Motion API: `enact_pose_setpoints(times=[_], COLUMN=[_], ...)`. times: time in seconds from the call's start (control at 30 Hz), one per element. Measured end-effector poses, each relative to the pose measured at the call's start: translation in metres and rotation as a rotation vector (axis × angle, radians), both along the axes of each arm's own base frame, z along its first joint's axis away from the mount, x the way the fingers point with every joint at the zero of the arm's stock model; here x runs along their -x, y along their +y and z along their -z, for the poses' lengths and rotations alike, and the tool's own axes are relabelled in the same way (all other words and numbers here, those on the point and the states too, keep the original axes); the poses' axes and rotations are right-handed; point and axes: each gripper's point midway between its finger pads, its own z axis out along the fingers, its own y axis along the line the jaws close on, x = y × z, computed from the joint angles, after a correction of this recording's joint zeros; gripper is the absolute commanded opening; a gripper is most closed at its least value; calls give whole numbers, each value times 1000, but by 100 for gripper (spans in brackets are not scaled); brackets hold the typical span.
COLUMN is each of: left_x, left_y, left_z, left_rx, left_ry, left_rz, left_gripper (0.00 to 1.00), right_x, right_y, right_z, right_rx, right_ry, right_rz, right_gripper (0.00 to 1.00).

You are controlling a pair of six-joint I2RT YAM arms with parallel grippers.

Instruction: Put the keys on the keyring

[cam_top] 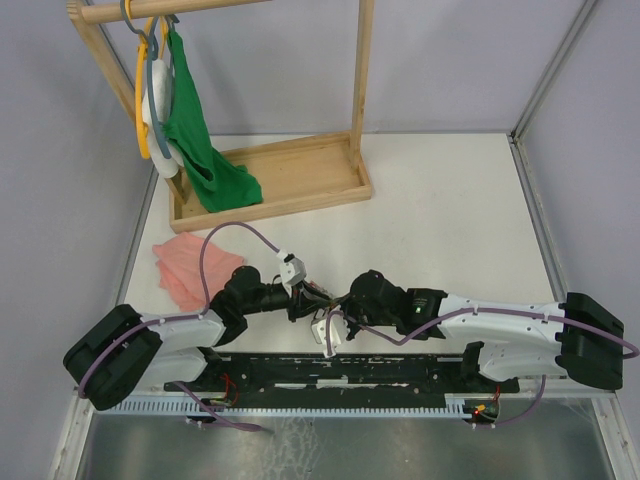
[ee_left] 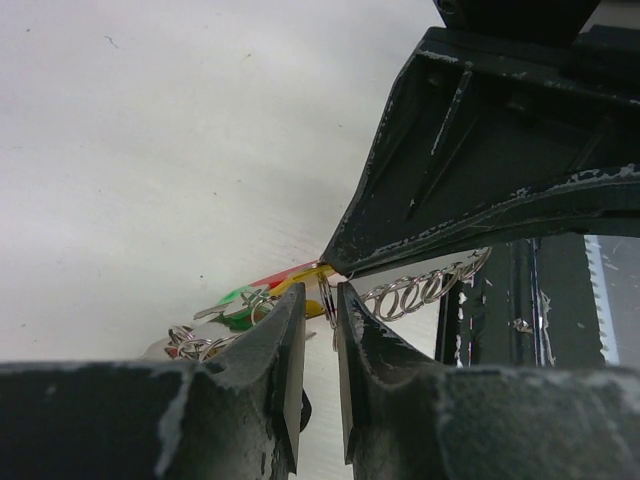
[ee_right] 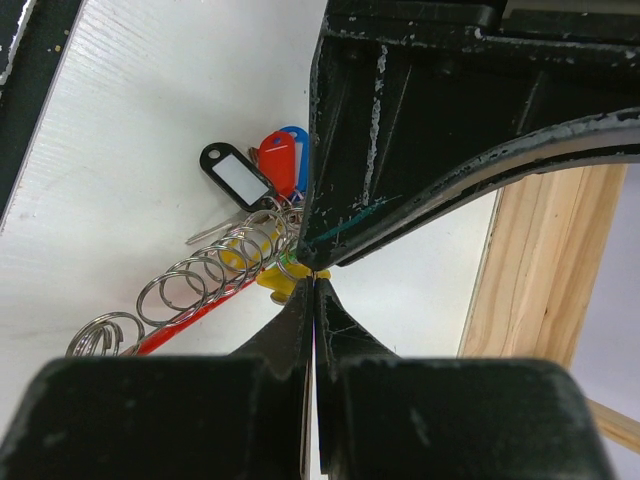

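Basically left gripper (ee_left: 320, 298) nips the keyring (ee_left: 327, 305) tip-to-tip with right gripper (ee_right: 313, 288), which is pressed together at the yellow-tagged key (ee_right: 273, 285); green-tagged key (ee_left: 238, 298) hangs just beside both tips above the table (ee_left: 150, 120).

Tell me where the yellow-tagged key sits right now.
In the right wrist view, the yellow-tagged key lies at the tips of the right gripper, just left of them, below the red tag and beside the chain of rings.
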Motion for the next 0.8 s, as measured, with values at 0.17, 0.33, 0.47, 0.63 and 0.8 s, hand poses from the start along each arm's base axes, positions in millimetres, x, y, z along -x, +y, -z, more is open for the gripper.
enact_pose_setpoints(times=[0.17,0.33,0.47,0.63,0.8], left_x=[3,7,7,7,7], left_y=[-2,-3,-3,-5,-5], left_z=[3,8,10,10,9], left_rx=[-7,-17,-22,-23,-20], left_ry=[15,32,38,41,35], left_rz=[25,46,49,61,63], left_gripper=[25,21,5,3,3], right_x=[0,1,2,2,-2], right_y=[-1,0,0,0,-3], right_z=[1,1,1,1,1], right_rx=[5,3,2,3,-3], right_ry=[2,5,7,11,17], right_rz=[-1,-4,-7,-6,33], right_gripper=[1,1,1,1,1])
